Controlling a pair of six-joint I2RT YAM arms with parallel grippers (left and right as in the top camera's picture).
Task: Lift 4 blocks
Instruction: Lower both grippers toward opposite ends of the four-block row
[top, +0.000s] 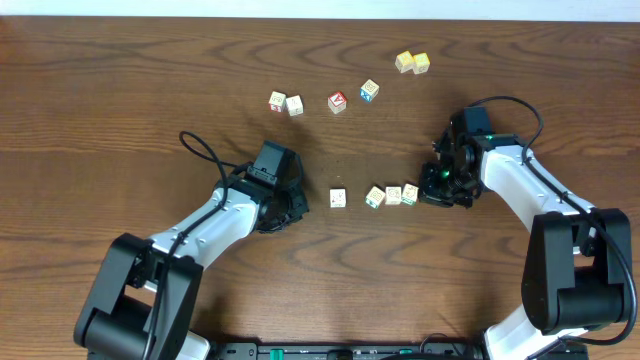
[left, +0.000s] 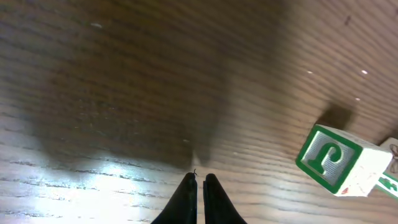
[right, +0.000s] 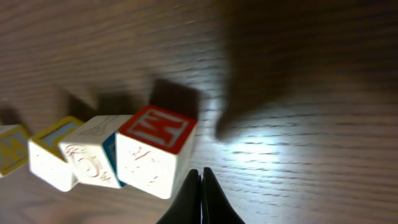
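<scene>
Four small white picture blocks lie in a loose row mid-table: one alone, then three close together. My left gripper is low over the table, left of the lone block, shut and empty. In its wrist view that block shows a green-framed face to the right. My right gripper is shut and empty, its tips right beside the row's right-end block, which shows a red-lettered face. The neighbouring blocks trail off to the left.
Further back lie other cubes: two pale ones, a red-faced one, a blue-sided one and two yellow ones. Cables loop off both arms,.
</scene>
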